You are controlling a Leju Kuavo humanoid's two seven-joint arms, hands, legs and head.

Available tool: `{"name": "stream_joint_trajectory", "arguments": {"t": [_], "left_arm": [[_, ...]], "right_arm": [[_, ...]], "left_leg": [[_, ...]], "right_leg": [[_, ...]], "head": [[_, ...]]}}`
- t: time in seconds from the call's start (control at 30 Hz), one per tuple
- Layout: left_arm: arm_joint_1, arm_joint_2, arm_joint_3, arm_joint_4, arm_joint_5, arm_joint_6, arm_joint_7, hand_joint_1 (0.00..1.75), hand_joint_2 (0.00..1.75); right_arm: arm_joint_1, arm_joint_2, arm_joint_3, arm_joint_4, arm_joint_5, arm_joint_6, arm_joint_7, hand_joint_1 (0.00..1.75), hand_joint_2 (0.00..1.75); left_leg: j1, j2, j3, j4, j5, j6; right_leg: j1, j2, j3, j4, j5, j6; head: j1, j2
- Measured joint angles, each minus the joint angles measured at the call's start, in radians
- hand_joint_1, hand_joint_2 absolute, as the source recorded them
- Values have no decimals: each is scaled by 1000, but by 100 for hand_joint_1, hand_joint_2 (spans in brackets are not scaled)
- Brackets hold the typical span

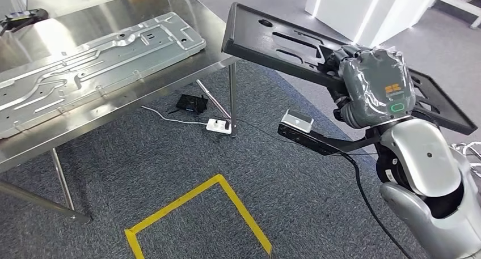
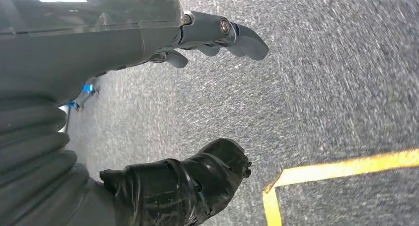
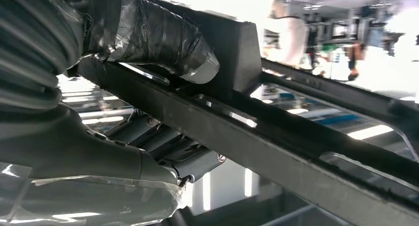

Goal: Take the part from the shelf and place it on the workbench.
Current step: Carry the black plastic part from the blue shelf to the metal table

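Observation:
A long black plastic part (image 1: 272, 41) with slots and holes hangs in the air to the right of the steel workbench (image 1: 34, 143). My right hand (image 1: 371, 86) grips it near the middle, thumb on one face and fingers on the other, as the right wrist view shows around the black part (image 3: 276, 132). The part's left end is level with the bench's right corner and above the carpet. My left hand (image 2: 163, 112) hangs over the grey carpet with its fingers apart and nothing in it.
A large silver stamped metal panel (image 1: 96, 60) covers much of the workbench. A white power strip (image 1: 220, 125) and a black box with cables lie on the carpet by the bench leg. Yellow tape (image 1: 193, 205) marks a square on the floor. White pillars stand at the back right.

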Motion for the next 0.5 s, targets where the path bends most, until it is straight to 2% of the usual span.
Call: {"name": "stream_joint_trajectory", "arguments": {"t": [0.03,0.07,0.1,0.13,0.17,0.2,0.27,0.3,0.33,0.37,0.4,0.43,0.5], "left_arm": [[-1,1,-6,0,5,-3,-9,0,175],[0,2,-13,1,12,-6,-19,0,175],[1,3,-19,1,18,-9,-32,0,175],[3,4,-25,2,25,-13,-45,0,175],[4,4,-30,3,31,-17,-60,0,175],[2,4,-35,3,37,-21,-74,0,175],[-4,3,-43,3,49,-33,-100,0,175],[-5,3,-45,3,57,-39,-109,0,175],[-5,2,-47,3,65,-45,-112,0,175],[-4,2,-50,3,74,-48,-111,0,175],[-3,1,-53,3,83,-50,-105,0,175],[-1,1,-57,3,91,-51,-97,0,175],[-1,0,-64,3,105,-48,-79,0,175]], "right_arm": [[-23,-5,12,11,-12,5,-2,175,175],[-51,-10,27,25,-22,10,-5,175,175],[-82,-14,43,42,-29,15,-9,175,175],[-112,-16,59,60,-34,18,-15,175,175],[-141,-17,74,78,-38,20,-20,175,175],[-166,-17,89,95,-40,18,-23,175,175],[-205,-17,118,124,-41,14,-26,175,175],[-218,-16,136,137,-39,13,-26,175,175],[-226,-14,156,149,-36,12,-25,175,175],[-229,-11,178,159,-32,11,-24,175,175],[-231,-5,201,169,-27,9,-23,175,175],[-231,2,221,178,-23,6,-22,175,175],[-231,19,253,194,-13,-3,-22,175,175]], "left_leg": [[4,-11,-6,1,1,-5],[7,-23,-12,0,3,-11],[10,-35,-17,-2,5,-18],[12,-37,-20,-3,6,-24],[9,-19,-25,5,1,-29],[6,14,-38,30,-11,-34],[6,89,-93,133,-56,-43],[10,107,-129,195,-76,-47],[14,115,-156,238,-84,-50],[16,119,-167,250,-77,-53],[18,123,-157,223,-52,-55],[19,133,-129,163,-17,-56],[14,171,-65,35,33,-52]], "right_leg": [[0,18,11,-27,4,-1],[1,23,15,-34,0,-1],[1,13,16,-40,0,-2],[0,0,19,-44,2,-5],[-3,-14,24,-51,3,-9],[-5,-30,31,-58,3,-15],[-1,-65,41,-64,0,-24],[2,-83,44,-64,-3,-27],[4,-100,47,-64,-6,-28],[5,-116,50,-64,-9,-29],[5,-130,53,-64,-13,-28],[5,-143,57,-63,-17,-26],[10,-166,65,-61,-26,-18]], "head": [[-1,0],[-2,0],[-1,0],[0,0],[-1,0],[-4,0],[-10,0],[-11,0],[-11,0],[-11,0],[-12,0],[-12,0],[-12,0]]}}
